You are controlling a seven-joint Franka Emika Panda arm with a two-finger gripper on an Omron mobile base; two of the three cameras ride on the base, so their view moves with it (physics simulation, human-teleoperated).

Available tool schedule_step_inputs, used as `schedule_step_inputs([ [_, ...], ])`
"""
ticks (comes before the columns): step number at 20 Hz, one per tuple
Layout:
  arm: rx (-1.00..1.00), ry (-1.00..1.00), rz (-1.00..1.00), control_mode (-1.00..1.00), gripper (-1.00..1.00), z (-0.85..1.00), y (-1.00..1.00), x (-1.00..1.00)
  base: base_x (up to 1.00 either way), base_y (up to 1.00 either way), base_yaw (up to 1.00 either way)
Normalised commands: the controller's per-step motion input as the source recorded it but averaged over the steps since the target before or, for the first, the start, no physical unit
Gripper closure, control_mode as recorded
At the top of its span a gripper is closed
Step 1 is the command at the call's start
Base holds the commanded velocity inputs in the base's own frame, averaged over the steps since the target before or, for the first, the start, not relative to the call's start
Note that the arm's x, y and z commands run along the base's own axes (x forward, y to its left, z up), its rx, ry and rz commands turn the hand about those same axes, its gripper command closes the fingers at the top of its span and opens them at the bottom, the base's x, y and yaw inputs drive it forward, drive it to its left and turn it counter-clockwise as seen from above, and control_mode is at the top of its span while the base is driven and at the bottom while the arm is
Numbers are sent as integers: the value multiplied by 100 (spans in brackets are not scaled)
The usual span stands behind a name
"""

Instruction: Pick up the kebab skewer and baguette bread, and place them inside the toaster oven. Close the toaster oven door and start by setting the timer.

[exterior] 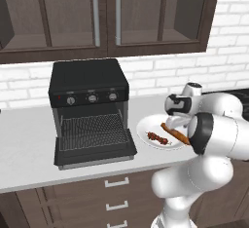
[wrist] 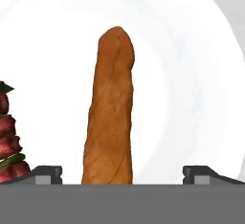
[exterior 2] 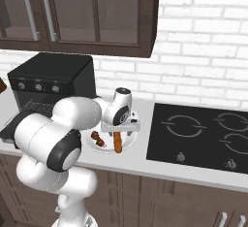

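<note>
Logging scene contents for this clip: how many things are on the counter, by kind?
Toaster oven: 1
White plate: 1
Baguette bread: 1
Kebab skewer: 1
Total: 4

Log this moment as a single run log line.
phase: reaching for baguette | gripper: open, astride it above white plate | kebab skewer: on plate | toaster oven door: open
</note>
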Motion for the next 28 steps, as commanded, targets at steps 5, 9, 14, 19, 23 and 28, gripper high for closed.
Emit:
schedule_step_inputs([
  [5,-2,1,0,-100,-100,-27,8,0,0,0,0],
  [9,0,0,0,-100,-100,-21,4,0,0,0,0],
  [14,0,0,0,-100,-100,-11,0,0,0,0,0],
  [19,0,0,0,-100,100,-5,0,0,0,0,0],
  [23,0,0,0,-100,100,20,0,-3,0,0,0],
  [28,0,-2,2,-100,100,96,6,-25,0,0,0],
])
